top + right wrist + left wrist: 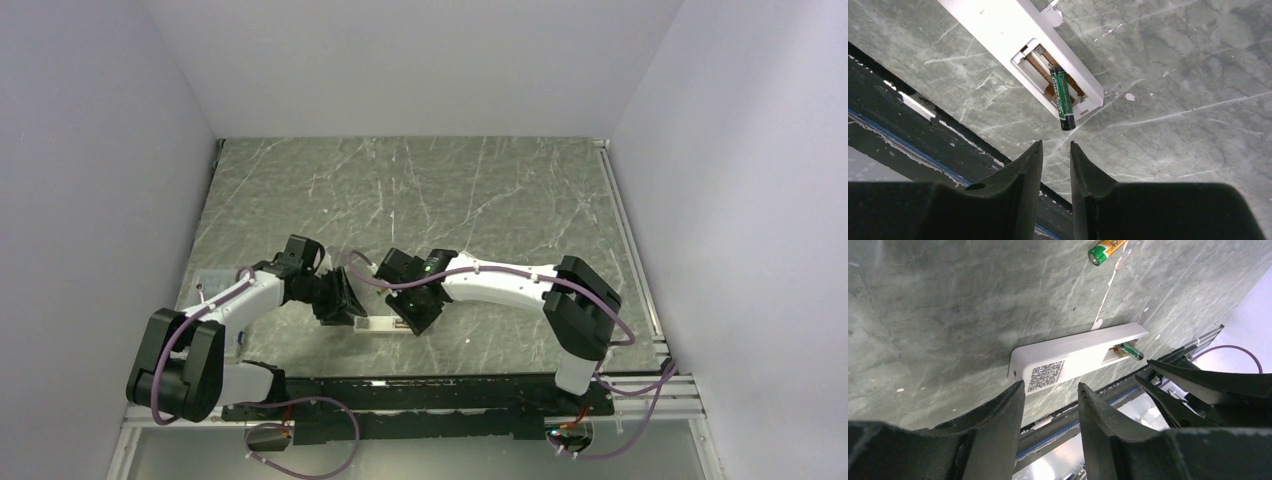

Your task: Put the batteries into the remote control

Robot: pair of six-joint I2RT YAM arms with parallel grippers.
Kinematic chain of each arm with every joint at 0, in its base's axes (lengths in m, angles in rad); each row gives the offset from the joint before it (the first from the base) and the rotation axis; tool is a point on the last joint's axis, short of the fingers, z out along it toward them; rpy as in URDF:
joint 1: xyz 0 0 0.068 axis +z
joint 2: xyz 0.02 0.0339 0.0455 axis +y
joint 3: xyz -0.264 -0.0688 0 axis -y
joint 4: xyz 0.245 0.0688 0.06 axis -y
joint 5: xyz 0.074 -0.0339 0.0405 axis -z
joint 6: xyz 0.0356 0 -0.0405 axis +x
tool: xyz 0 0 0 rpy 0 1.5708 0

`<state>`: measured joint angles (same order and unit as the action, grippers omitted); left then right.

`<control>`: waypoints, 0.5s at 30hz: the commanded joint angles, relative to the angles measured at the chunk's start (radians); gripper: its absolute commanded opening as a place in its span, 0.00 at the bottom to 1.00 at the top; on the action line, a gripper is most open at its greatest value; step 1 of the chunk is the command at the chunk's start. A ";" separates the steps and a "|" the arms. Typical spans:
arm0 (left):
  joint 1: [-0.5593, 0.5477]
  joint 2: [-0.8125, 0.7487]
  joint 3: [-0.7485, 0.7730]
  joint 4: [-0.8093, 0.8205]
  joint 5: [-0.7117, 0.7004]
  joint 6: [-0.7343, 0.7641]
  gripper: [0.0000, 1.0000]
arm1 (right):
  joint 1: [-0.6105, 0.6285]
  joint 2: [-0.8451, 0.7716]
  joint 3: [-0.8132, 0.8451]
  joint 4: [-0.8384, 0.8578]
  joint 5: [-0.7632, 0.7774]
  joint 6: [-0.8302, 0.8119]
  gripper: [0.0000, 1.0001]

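The white remote control (1073, 356) lies back side up on the marble table, QR label showing, its battery bay open. A greenish battery (1062, 97) lies askew in the bay, one end sticking out past the remote's end; it also shows in the left wrist view (1129, 351). The orange-gold battery (1105, 250) lies loose on the table beyond the remote. My left gripper (1050, 387) is open and empty, just short of the remote's labelled end. My right gripper (1055, 145) is slightly open and empty, just short of the battery's protruding end. In the top view the remote (380, 325) lies between both grippers.
The table's near edge with a black rail (430, 392) runs close in front of the remote. A small white scrap (1053, 15) lies on the table beside the remote. The right gripper's fingers (1193, 382) show at the right of the left wrist view.
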<state>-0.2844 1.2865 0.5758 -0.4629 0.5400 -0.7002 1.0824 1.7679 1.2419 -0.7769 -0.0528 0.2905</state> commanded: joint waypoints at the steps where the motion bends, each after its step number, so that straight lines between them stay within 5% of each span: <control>1: -0.006 -0.029 0.016 -0.047 -0.036 -0.002 0.49 | 0.002 -0.048 -0.007 0.027 0.003 0.025 0.30; 15: -0.019 0.007 0.010 -0.012 -0.044 -0.016 0.42 | 0.002 -0.043 -0.009 0.053 -0.014 0.052 0.28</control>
<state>-0.2893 1.2804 0.5766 -0.5148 0.4908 -0.7017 1.0824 1.7630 1.2331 -0.7536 -0.0616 0.3157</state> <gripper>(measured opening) 0.440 0.287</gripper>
